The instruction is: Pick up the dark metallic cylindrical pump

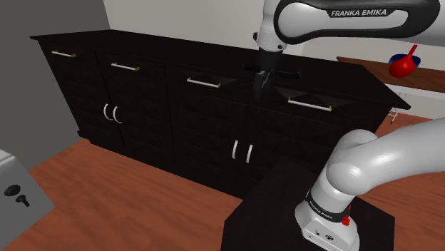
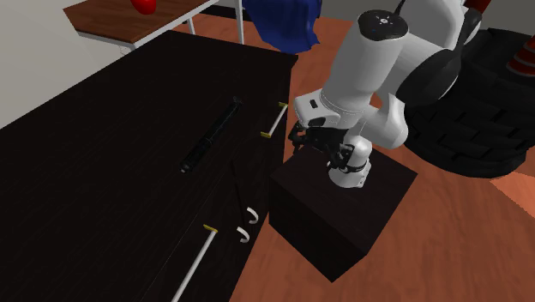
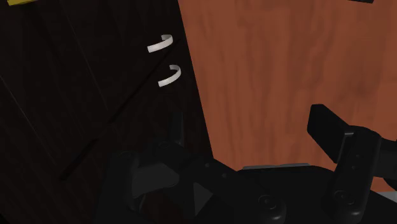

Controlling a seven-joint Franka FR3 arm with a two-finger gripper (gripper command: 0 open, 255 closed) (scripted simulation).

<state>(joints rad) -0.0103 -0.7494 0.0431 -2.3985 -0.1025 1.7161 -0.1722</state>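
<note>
The pump (image 2: 210,135) is a long, thin dark cylinder lying flat on top of the black sideboard (image 2: 103,163), along its length. In the shoulder view the pump (image 1: 284,70) shows as a dark bar just behind my gripper (image 1: 264,87). My gripper (image 2: 300,142) hangs off the sideboard's front edge, to the side of the pump and apart from it, pointing down. In the wrist view my gripper (image 3: 254,143) is open with nothing between the fingers (image 3: 340,140), and below it are the sideboard's front and the wooden floor (image 3: 267,70).
The sideboard has drawer bars (image 1: 311,105) and curved white door handles (image 3: 160,44). The robot's dark stand (image 2: 343,214) sits close to its front. A wooden table (image 1: 428,75) holds a red object (image 1: 403,64). A blue cloth (image 2: 283,21) and tyres (image 2: 489,120) lie beyond.
</note>
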